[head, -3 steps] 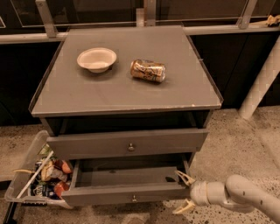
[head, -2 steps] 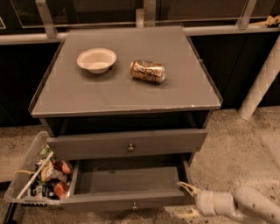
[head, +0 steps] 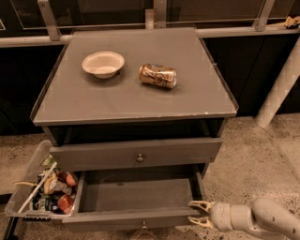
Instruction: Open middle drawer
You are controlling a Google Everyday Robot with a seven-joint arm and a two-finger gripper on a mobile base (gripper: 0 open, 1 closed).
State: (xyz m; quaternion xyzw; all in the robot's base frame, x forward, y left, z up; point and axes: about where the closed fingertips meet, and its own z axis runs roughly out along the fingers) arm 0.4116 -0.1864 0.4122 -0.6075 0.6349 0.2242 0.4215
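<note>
Jaws of gripper (head: 194, 212) spread, lower right of frame, tips at right front corner of pulled-out middle drawer (head: 122, 217); drawer front runs leftward.

Speckled concrete floor (head: 262, 159) lies beneath my gripper (head: 196, 213), low at right, with a metal rail (head: 28, 41) and dark panels (head: 93, 11) behind.

The middle drawer (head: 136, 194) stood pulled out, its floor open to reach from above. The gripper (head: 198, 212), jaws apart, sat at its right front corner; a plastic bin (head: 27, 174) hemmed its left side.
</note>
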